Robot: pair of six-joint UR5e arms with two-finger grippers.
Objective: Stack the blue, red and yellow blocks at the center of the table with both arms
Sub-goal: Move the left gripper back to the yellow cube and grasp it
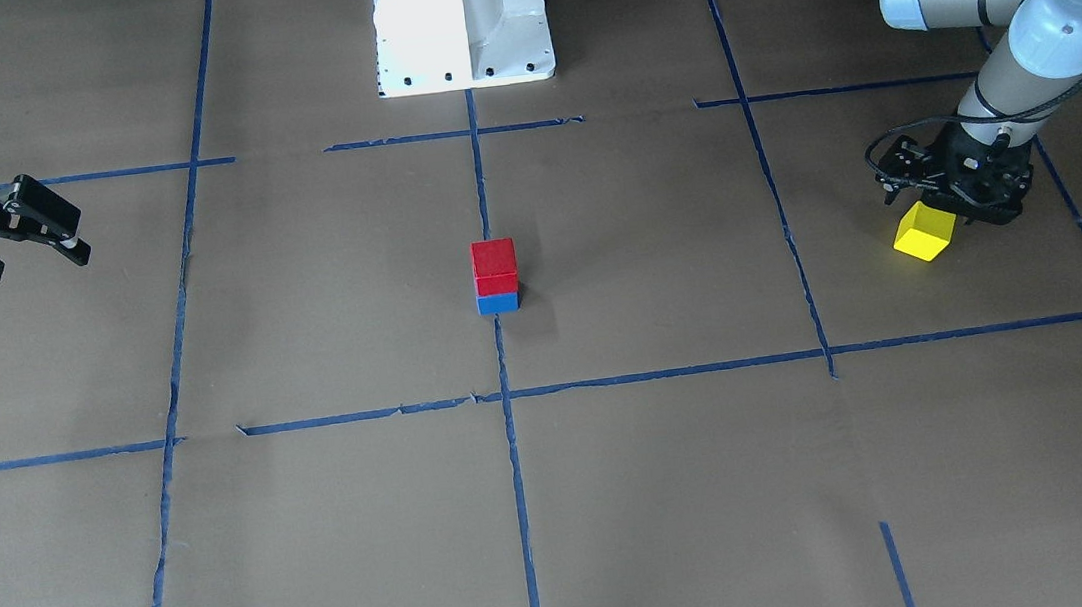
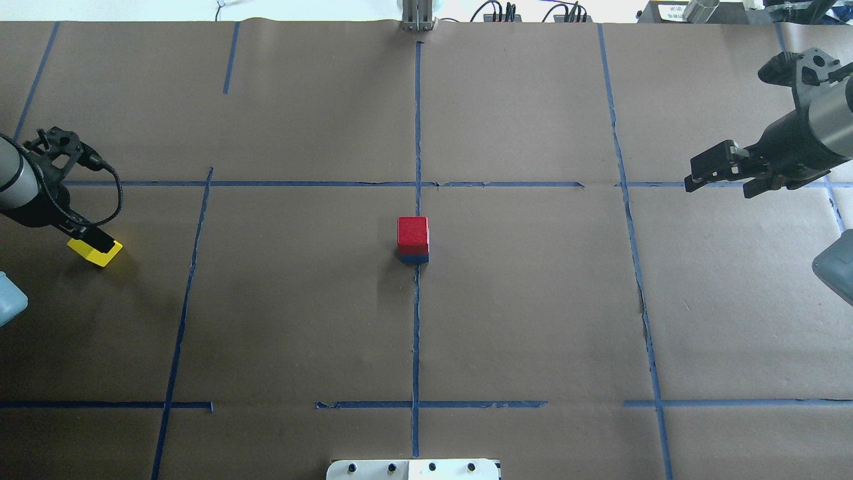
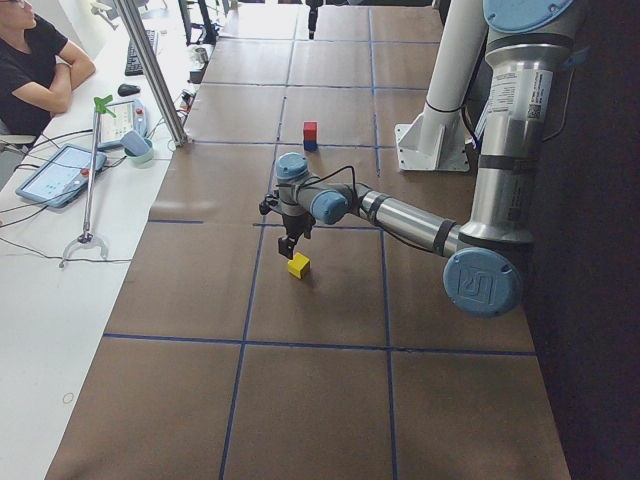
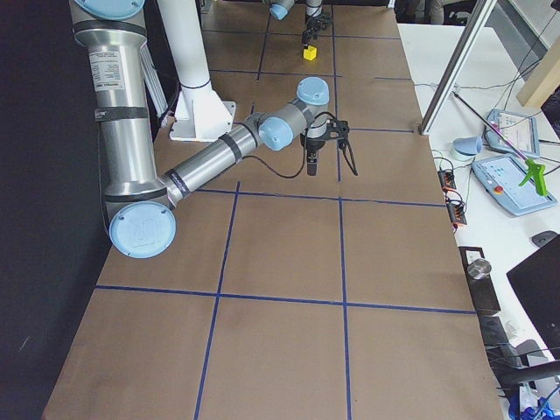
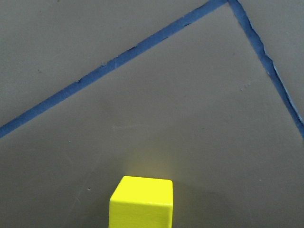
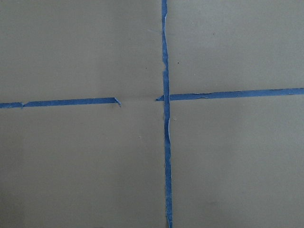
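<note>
Yellow block (image 1: 924,232): it is found far out on the robot's left side of the counter (image 1: 721,486), well apart from the centre, and is turned cornerwise to the tape lines (image 1: 669,371).
Centre stack: the red block (image 1: 493,258) is set squarely on the blue block (image 1: 498,302) on a single tape line, between the crossings. Only the yellow block is left to be added.
Left end effector (image 1: 953,202): it is lowered right over the yellow block, and a finger overlaps the block in the overhead view. Whether the fingers are clamped on it cannot be told.
Right end effector (image 1: 39,258): it is held at the opposite side with its fingers spread and nothing between them.
Handling: the block is judged light, rigid and smooth-faced. Little squeeze is needed, though some slip on the glossy faces is possible.
Where to grip: two opposite flat side faces are to be taken near mid-height, with the fingers lined up to the block's rotation and not set across its corners.
Risk: the two-block stack is judged easy to nudge, so a level, gentle release is called for.
</note>
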